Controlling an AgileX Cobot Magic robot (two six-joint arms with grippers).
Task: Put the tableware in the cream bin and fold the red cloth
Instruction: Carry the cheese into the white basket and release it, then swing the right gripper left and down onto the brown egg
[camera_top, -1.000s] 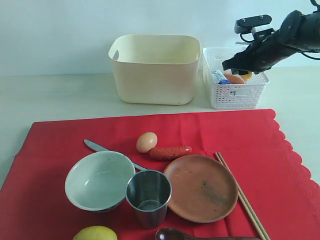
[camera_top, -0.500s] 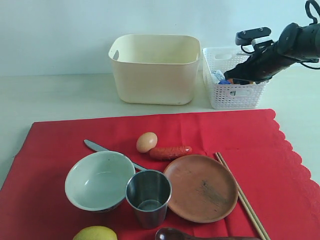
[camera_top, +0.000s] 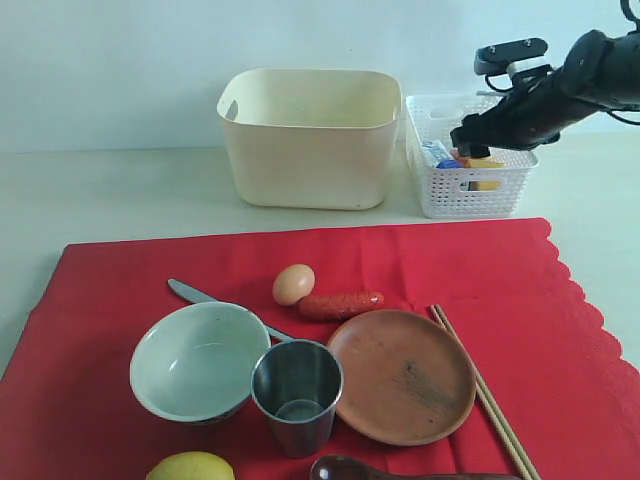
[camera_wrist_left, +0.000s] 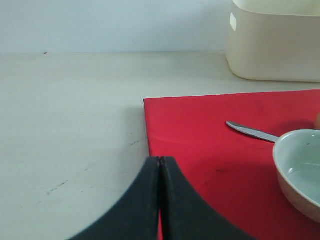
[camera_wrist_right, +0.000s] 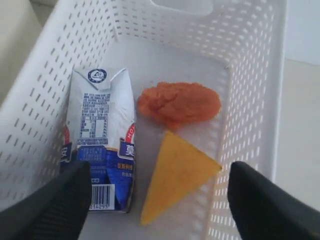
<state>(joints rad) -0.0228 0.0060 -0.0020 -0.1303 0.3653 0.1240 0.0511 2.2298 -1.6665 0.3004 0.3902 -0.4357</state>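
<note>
Finds right gripper (camera_wrist_right: 159, 192) spread wide, empty, over white lattice basket (camera_wrist_right: 250, 65); left gripper (camera_wrist_left: 160, 162) clenched, empty, at red cloth (camera_wrist_left: 210, 130) edge.

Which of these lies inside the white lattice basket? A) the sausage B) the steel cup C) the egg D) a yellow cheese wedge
D: the right wrist view shows the yellow cheese wedge lying on the floor of the white lattice basket beside the milk carton, while the egg, sausage and steel cup sit on the red cloth.

Bowl (camera_top: 195, 360), cup (camera_top: 297, 395), plate (camera_top: 402, 375), chopsticks (camera_top: 485, 395) on red cloth (camera_top: 150, 270), cream bin (camera_top: 305, 160) behind
</note>
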